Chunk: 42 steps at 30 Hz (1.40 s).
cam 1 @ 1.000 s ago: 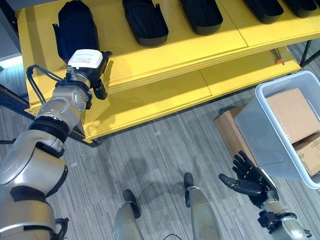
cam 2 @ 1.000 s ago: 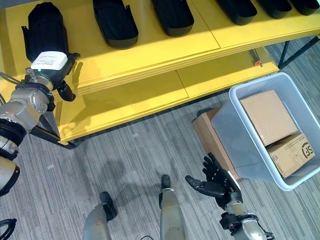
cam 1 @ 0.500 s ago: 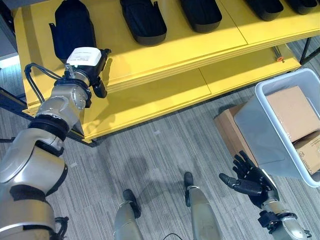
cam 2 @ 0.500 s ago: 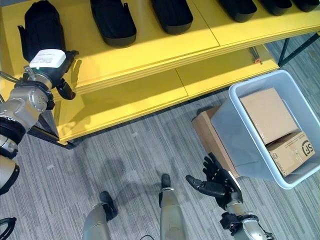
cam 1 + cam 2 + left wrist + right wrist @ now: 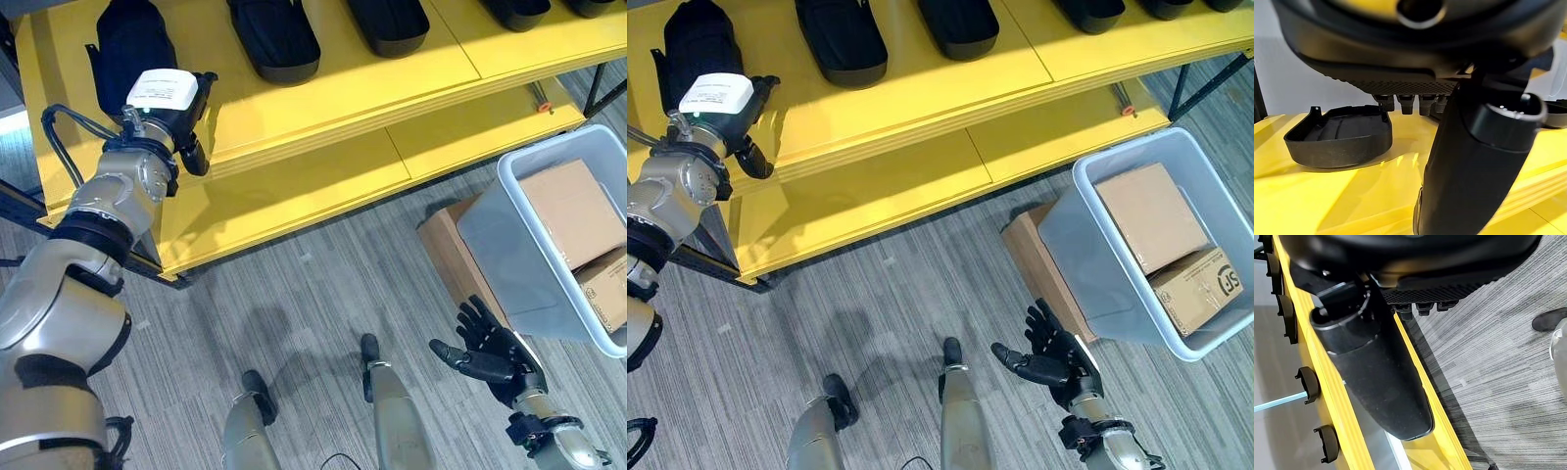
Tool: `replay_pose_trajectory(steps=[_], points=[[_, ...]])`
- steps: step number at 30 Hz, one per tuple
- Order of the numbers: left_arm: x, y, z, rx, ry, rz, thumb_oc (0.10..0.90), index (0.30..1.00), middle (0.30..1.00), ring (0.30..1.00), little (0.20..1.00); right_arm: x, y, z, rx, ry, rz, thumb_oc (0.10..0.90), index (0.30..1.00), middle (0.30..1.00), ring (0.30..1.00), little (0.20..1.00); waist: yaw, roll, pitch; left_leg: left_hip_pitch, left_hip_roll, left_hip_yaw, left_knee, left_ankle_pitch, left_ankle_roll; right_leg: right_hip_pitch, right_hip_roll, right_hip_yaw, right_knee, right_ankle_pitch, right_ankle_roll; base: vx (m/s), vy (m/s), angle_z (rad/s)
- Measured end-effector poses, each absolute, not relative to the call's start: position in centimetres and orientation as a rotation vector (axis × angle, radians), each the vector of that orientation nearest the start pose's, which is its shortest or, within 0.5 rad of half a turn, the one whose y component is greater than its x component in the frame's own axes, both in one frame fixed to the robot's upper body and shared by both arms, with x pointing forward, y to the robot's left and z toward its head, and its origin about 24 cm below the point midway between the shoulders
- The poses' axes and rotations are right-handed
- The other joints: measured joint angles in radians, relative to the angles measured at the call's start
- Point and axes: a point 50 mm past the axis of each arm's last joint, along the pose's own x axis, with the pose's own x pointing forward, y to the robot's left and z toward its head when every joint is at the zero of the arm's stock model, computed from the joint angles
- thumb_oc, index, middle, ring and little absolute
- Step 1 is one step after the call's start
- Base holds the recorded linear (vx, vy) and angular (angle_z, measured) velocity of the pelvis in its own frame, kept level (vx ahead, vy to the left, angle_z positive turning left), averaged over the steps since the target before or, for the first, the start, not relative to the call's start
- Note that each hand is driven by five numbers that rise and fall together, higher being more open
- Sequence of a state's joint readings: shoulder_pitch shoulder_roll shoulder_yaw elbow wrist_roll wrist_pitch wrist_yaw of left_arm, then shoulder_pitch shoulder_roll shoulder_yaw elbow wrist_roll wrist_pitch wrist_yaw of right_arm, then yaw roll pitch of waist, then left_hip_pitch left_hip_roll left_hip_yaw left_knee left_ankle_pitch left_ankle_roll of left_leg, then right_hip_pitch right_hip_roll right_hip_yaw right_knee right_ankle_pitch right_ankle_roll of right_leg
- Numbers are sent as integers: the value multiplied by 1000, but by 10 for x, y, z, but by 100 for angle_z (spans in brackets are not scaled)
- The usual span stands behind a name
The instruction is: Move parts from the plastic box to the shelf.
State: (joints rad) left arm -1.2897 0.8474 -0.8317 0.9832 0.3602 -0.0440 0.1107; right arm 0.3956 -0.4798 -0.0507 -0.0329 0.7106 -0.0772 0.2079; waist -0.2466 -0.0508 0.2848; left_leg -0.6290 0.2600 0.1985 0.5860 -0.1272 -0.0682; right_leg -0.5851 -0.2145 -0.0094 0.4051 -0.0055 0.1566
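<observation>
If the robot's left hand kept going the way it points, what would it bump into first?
Probably the black part on the yellow shelf. The left hand reaches over the shelf's edge toward it. How much space is between them is hard to tell.

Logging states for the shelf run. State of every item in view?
Left hand: on the top shelf beside a black part, open.
Right hand: open, empty, above the floor.
Other parts: lying on the top shelf.
Plastic box: tilted, holds cardboard boxes.
Cardboard box beside it: closed, on the floor.
</observation>
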Motion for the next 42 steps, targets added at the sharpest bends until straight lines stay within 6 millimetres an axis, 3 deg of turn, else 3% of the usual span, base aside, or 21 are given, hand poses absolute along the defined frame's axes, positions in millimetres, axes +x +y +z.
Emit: replay_pose_trajectory(steps=[11,22,25,30,37,42], points=[[402,255,279,1592,-202,217,900,1000,1000,1000,1000,163,-259,11,235,209,23,900,1000,1000,1000,1000,0,0,0,-4,-2,4,10,-3,5,-1,-3,3,3,3,5,0,0,0],[385,220,308,1656,-472,109,900,1000,1000,1000,1000,163,-260,11,232,206,20,900,1000,1000,1000,1000,8,3,-1,-6,-4,-5,13,-3,4,1,-4,-1,12,2,5,0,0,0],[379,214,311,1661,-524,80,900,1000,1000,1000,1000,162,-260,11,230,203,18,900,1000,1000,1000,1000,28,9,-2,-4,-5,-8,11,-1,4,4,-5,-2,17,2,6,-6,-6,1],[362,221,298,1574,-566,30,900,1000,1000,1000,1000,155,-262,7,231,222,2,900,1000,1000,1000,1000,37,15,-4,2,-8,-15,4,0,2,4,-8,-9,32,-13,0,-11,-4,5],[347,265,267,1564,-386,32,900,1000,1000,1000,1000,152,-264,6,231,228,-7,900,1000,1000,1000,1000,57,18,-4,-6,-9,-31,0,2,4,5,-9,-25,33,-19,-3,-15,7,5],[342,275,258,1566,-322,11,900,1000,1000,1000,1000,153,-264,6,231,223,-5,900,1000,1000,1000,1000,62,17,-4,-17,-19,-38,1,7,2,4,-18,-31,34,-20,0,-8,9,7]])
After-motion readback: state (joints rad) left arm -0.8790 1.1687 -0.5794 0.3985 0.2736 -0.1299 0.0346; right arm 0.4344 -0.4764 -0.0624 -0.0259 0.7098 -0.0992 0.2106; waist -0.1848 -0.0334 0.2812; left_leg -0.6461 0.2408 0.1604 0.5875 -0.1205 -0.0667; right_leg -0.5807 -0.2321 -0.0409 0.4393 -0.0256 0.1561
